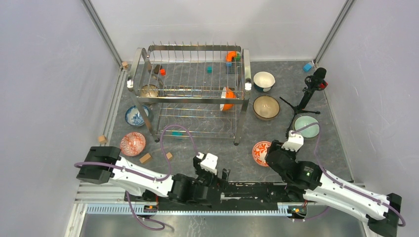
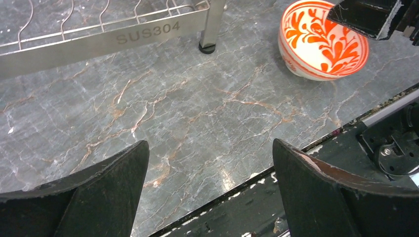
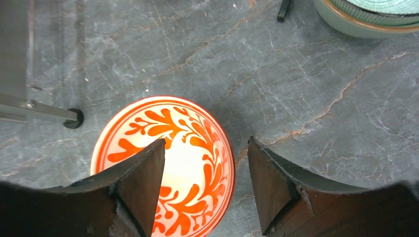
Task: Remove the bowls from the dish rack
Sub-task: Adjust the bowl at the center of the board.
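Chrome dish rack point(image 1: 190, 100) stands toward the far side of the grey marbled surface point(image 1: 212, 148), seen from above, with two bowls in it: an orange bowl point(image 1: 227, 98) on edge at the right end and a brown bowl point(image 1: 149, 91) at the left end. Six more sit on the surface. A blue-patterned bowl point(image 1: 134, 116) and a red-patterned bowl point(image 1: 133, 143) are left of the rack. A teal-and-white bowl point(image 1: 264, 80), a tan bowl point(image 1: 266, 107) and a pale green bowl point(image 1: 306, 126) are to its right. An orange-leaf bowl point(image 1: 258, 153) sits nearer the front, just under my right pincer point(image 1: 269, 149). My left pincer point(image 1: 226, 174) hovers by the near edge.

From my left wrist, that pincer is spread wide and holds nothing, with bare marble between its jaws. The rack's front rail, stamped SUS304, crosses the top. The orange-leaf bowl stands upright at the upper right, the tip of my right pincer above its rim.

From my right wrist, the right pincer's jaws stand apart, astride the orange-leaf bowl's right rim, one over the inside and the other outside, gripping nothing. The pale green bowl's edge shows at the top right.
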{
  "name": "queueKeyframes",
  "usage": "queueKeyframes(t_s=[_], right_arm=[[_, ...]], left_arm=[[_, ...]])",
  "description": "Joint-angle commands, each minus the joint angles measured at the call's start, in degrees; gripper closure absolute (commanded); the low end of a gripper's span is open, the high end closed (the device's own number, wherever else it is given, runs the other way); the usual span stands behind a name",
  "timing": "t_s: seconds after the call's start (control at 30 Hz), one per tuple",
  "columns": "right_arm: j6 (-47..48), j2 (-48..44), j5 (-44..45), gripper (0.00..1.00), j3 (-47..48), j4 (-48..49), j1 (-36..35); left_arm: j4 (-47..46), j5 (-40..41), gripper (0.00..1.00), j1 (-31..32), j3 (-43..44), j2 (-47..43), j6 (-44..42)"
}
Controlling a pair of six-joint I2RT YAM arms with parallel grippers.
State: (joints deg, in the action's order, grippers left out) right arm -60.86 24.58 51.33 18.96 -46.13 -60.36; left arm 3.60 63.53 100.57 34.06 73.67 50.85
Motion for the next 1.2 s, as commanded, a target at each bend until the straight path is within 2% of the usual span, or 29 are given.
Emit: queueKeyframes(t_s=[0.0,0.17,0.37,0.5,0.67,0.73,0.8,1.0,1.17], right_arm=[[-3.4,4.18,0.08,0.33,-1.42,0.09,0.35],[-4.28,6.16,-2.38,0.35,-4.84,2.34,1.01],[-3.31,3.68,-5.35,0.46,-8.19,5.94,3.01],[-1.46,2.63,-5.5,0.59,-8.22,7.78,3.97],[2.95,5.81,-5.6,0.75,-6.65,11.64,5.27],[5.88,7.53,-5.58,0.84,-5.26,13.33,6.43],[9.53,9.17,-6.08,1.0,-3.57,15.04,8.57],[23.4,14.4,-14.29,1.0,-1.16,21.57,19.21],[29.12,16.25,-21.3,1.0,-0.59,25.25,27.14]], left_arm=[[6.89,4.02,0.0,0.04,2.61,0.34,9.72],[8.72,5.41,0.0,-0.02,3.65,0.16,9.0],[9.03,5.74,0.0,0.0,5.12,2.77,8.12],[9.86,5.66,0.0,0.03,6.09,4.26,8.21],[11.45,5.95,0.0,0.0,7.04,5.25,9.03],[12.46,6.3,0.0,-0.03,7.32,5.26,9.43],[13.51,6.6,0.0,0.02,7.53,5.02,10.0],[15.71,6.98,0.0,0.01,7.34,4.14,11.94],[16.88,7.36,0.0,0.01,6.85,3.19,13.04]])
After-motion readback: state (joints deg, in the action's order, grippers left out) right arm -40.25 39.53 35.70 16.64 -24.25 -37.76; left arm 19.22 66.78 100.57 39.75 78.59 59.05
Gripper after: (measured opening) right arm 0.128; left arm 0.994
